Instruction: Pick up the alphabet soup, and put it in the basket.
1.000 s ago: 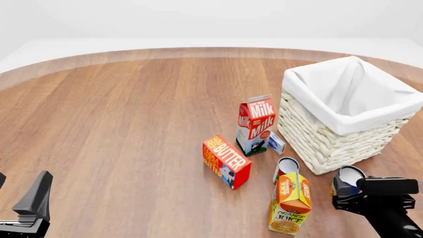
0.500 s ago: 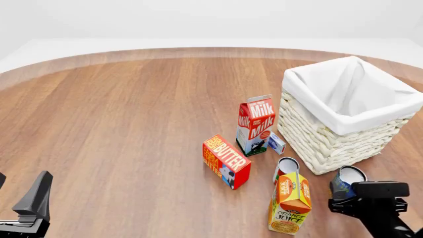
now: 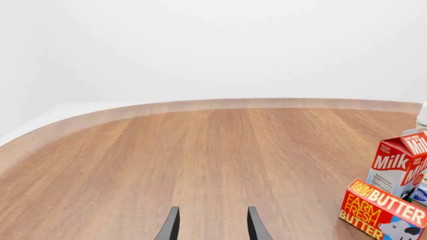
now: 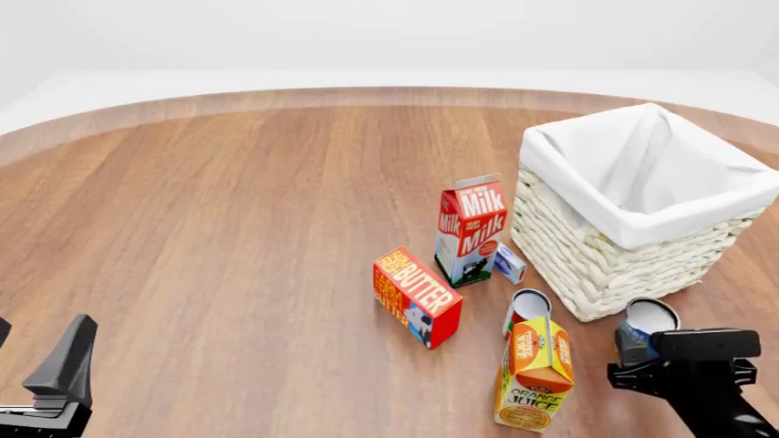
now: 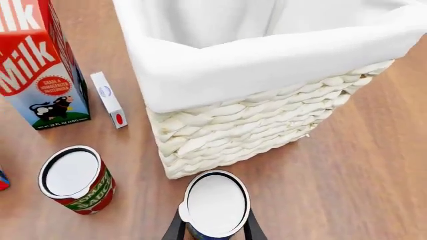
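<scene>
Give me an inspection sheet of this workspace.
Surface: wooden table, round far edge.
Job's things: alphabet soup upright between the right gripper's fingers, beside the basket, not in it.
Clutter: milk carton, butter box, orange juice carton, red-labelled can, small white box.
Grippers: right gripper shut on the soup; left gripper open, holding nothing.
Cables: nothing seen.
Surroundings: plain white backdrop.
</scene>
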You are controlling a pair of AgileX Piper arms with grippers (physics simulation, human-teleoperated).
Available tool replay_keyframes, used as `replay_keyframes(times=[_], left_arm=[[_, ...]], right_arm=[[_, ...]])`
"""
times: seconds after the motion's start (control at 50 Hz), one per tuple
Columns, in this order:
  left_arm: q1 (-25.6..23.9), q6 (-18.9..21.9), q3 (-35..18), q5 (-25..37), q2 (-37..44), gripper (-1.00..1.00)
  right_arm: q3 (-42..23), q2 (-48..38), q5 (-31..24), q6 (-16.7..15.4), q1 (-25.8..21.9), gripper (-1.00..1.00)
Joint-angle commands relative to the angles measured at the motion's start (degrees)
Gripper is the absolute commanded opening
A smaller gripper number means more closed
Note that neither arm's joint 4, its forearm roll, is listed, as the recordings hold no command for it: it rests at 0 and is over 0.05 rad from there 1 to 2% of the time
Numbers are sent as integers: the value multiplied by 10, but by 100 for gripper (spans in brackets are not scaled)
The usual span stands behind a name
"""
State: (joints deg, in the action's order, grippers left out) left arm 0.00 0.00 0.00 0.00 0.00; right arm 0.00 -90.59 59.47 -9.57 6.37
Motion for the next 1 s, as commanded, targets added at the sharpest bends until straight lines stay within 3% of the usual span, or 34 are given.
replay_keyframes(times=[0.02, 0.24, 0.36, 0.8, 1.0], left_arm=[[0, 0, 0, 0, 0, 100], [0, 0, 0, 0, 0, 100], [0, 0, 0, 0, 0, 100], [0, 0, 0, 0, 0, 100], [0, 0, 0, 0, 0, 100]], right_arm=[[0, 175, -153, 8, 5, -100], [0, 341, -300, 11, 2, -100], [0, 403, -353, 9, -1, -100], [0, 568, -490, 0, -13, -100], [0, 610, -520, -6, -17, -100]])
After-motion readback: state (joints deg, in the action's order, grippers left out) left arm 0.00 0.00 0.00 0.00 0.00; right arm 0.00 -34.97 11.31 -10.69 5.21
